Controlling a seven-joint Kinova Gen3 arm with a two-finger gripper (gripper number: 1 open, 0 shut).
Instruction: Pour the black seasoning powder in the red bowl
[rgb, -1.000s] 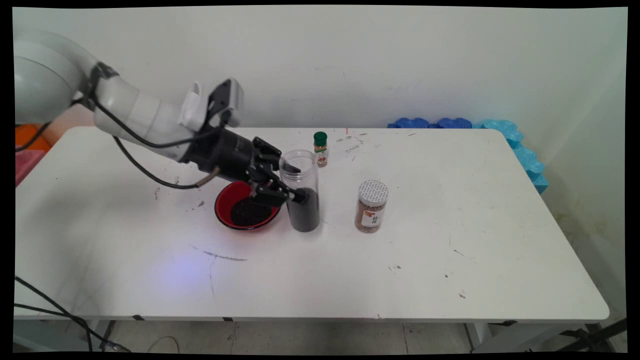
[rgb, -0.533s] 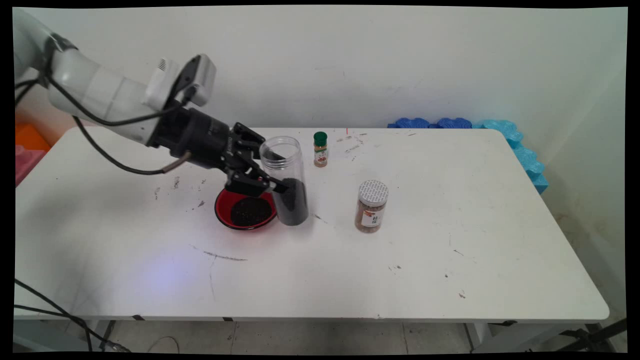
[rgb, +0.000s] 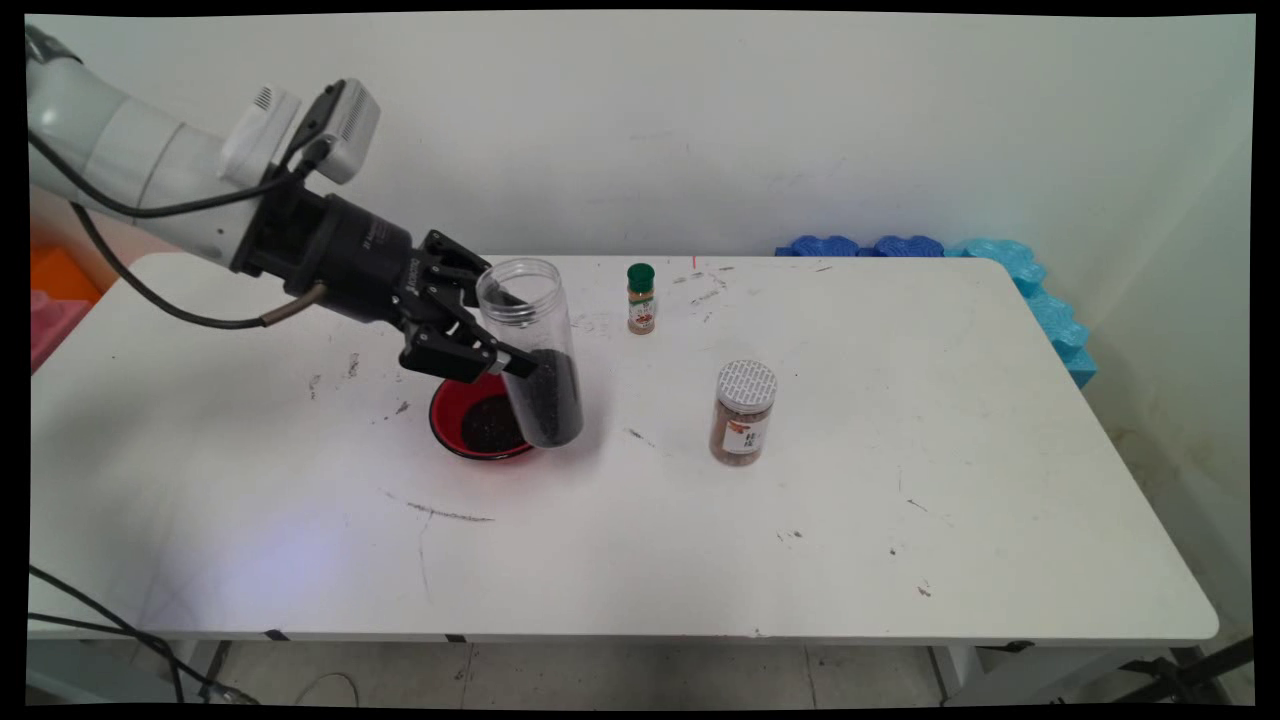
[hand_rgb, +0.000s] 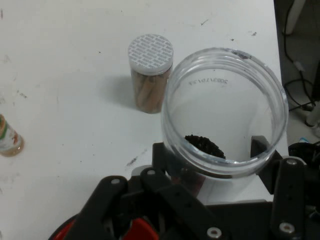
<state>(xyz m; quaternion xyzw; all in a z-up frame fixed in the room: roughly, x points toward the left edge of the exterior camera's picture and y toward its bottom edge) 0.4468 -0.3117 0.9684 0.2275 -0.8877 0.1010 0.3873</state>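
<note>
- Gripper (rgb: 497, 335) fingers clamped on the open clear jar (rgb: 530, 350), either side of its wall; jar tilted, mouth leaning toward the arm, lifted off the white table (rgb: 900, 560).
- Jar bottom holds dark granules; seen down its mouth in the hand view (hand_rgb: 225, 110).
- Red bowl (rgb: 462, 425) with dark contents sits under the jar, at its 7 o'clock; jar base appears clear of the rim, contact uncertain.
- Silver-lidded brown jar (rgb: 743, 412) at 3 o'clock of the bowl, well apart.
- Green-capped spice bottle (rgb: 641, 298) at 11 o'clock of the brown jar.
</note>
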